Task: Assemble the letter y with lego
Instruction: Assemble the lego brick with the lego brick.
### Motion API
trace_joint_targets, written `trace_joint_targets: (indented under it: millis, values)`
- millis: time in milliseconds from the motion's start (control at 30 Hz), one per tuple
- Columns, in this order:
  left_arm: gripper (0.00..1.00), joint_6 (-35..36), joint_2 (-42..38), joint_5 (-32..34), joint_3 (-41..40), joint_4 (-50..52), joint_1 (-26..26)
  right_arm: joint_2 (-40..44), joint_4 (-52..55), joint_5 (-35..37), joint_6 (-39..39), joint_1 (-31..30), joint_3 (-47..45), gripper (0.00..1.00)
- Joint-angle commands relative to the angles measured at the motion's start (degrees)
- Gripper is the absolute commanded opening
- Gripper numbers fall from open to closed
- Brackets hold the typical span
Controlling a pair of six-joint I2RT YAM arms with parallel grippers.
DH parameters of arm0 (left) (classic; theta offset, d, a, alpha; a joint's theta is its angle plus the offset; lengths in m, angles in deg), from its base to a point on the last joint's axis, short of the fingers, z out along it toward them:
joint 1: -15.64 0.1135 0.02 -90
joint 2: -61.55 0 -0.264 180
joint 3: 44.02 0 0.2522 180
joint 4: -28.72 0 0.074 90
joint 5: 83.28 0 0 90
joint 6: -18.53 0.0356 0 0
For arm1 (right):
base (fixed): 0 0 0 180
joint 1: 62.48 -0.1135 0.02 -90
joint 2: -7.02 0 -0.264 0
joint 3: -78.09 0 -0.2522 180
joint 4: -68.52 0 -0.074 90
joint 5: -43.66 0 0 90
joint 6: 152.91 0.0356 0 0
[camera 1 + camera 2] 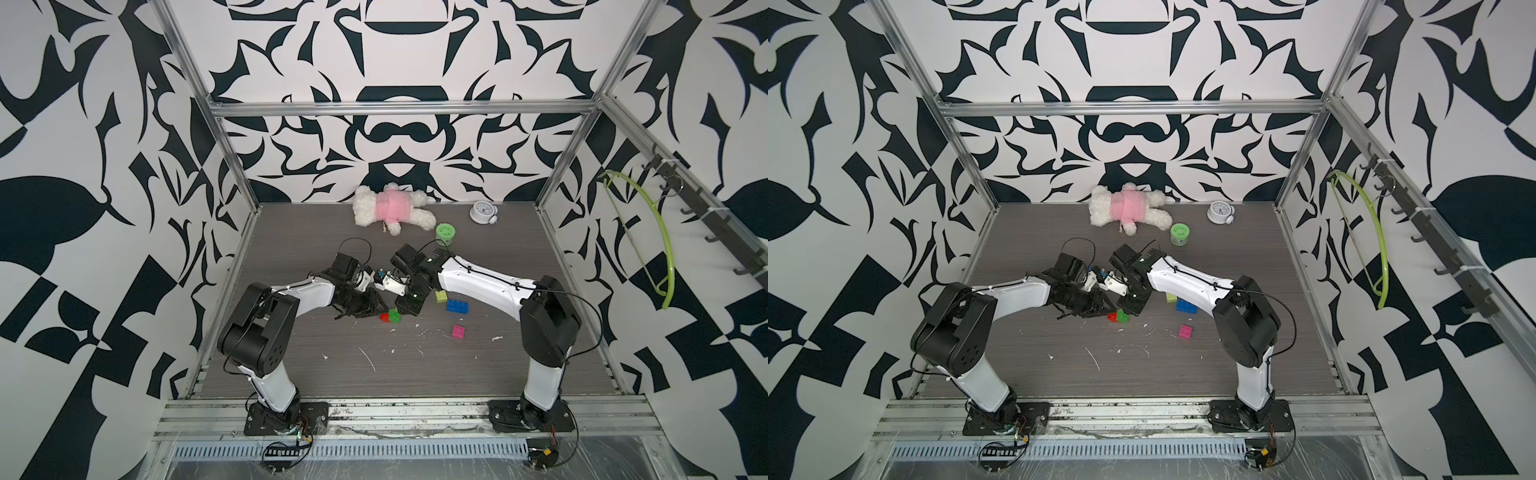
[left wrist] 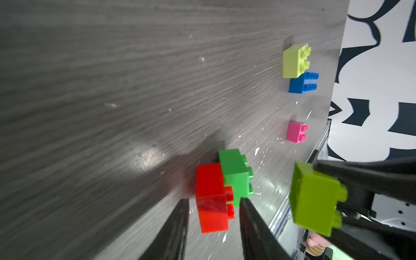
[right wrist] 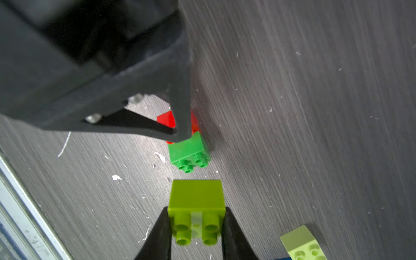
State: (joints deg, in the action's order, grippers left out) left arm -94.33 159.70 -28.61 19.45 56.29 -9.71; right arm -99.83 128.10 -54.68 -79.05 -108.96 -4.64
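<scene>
Right gripper clamped on yellow-green brick; left gripper apart.
Top view: green brick lies between both grippers; yellow-green brick hidden. Left wrist: red brick sits between the parted fingers, green brick touching it. Right wrist: green brick just ahead of the yellow-green brick.

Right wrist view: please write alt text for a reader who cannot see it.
The right pincer grips a yellow-green brick, studs toward the camera, over a grey wood-grain table. Ahead lie a green brick touching a red brick, with the left pincer over the red one.
</scene>
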Motion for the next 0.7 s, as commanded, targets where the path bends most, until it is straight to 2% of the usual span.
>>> trace_joint_targets:
  millis: [0,300,667]
  values:
    - [0.40,1.3,1.3,0.6,0.7,2.5,-0.1,2.5,-0.2,-0.4,0.7,0.0,-0.6,0.14]
    - [0.34,1.5,1.6,1.0,0.0,2.2,0.0,1.5,0.6,0.2,0.4,0.1,-0.2,0.14]
    - [0.33,0.1,0.4,-1.1,-3.1,-1.4,2.5,-0.9,3.4,3.9,-1.1,0.2,3.4,0.14]
